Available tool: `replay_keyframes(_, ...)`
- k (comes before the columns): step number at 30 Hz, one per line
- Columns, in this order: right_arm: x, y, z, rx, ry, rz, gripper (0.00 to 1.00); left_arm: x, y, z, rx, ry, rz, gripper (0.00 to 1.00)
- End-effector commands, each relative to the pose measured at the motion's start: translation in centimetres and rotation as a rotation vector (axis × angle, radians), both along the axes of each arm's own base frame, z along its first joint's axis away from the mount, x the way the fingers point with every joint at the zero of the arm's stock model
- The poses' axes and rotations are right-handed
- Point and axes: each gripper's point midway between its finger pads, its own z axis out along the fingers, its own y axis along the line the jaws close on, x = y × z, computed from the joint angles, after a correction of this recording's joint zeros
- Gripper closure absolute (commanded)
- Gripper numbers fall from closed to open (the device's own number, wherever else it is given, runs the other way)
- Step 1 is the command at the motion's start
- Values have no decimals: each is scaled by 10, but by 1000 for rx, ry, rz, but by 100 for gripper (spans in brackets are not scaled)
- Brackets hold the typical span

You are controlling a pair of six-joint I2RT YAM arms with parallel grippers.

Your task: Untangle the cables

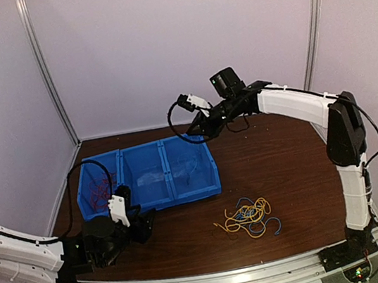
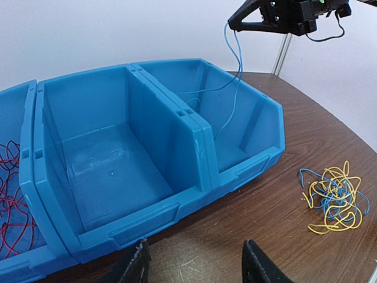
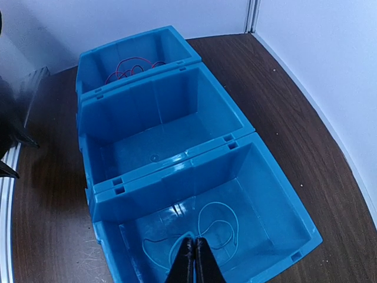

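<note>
A tangle of yellow-orange and light blue cables (image 1: 249,218) lies on the table right of the bins; it also shows in the left wrist view (image 2: 333,197). My right gripper (image 1: 192,135) hangs above the right bin (image 1: 192,169), shut on a light blue cable (image 2: 234,71) that dangles from it. The cable's lower end coils on that bin's floor (image 3: 221,227) below the closed jaws (image 3: 195,259). Red cables (image 1: 95,187) lie in the left bin (image 2: 9,200). My left gripper (image 2: 197,268) is open and empty, low over the table in front of the bins.
Three joined blue bins (image 1: 141,152) stand at the table's left; the middle bin (image 2: 106,165) holds nothing. White walls close in the back and sides. The left arm's base (image 3: 12,135) is at the near left edge.
</note>
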Motion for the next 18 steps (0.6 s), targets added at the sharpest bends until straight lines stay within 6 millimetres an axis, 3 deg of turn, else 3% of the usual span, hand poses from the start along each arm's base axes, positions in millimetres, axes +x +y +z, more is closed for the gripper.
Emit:
replay_keyframes(1, 1, 0, -32, -127, -22, -25, 95, 2, 4, -3, -7, 4, 24, 46)
replay_keyframes(7, -6, 1, -54, -263, -85, -41, 84, 3, 0, -2, -12, -1, 21, 46)
replay_keyframes(10, -10, 0, -49, -265, -74, -36, 73, 4, -3, 0, -5, -7, 15, 46)
replay_keyframes(14, -22, -9, -29, -254, -91, -37, 71, 4, -9, 5, 1, -23, -6, 46)
replay_keyframes(18, -45, -31, -13, -245, -112, -35, 69, -2, -22, 11, 7, -59, -89, 45)
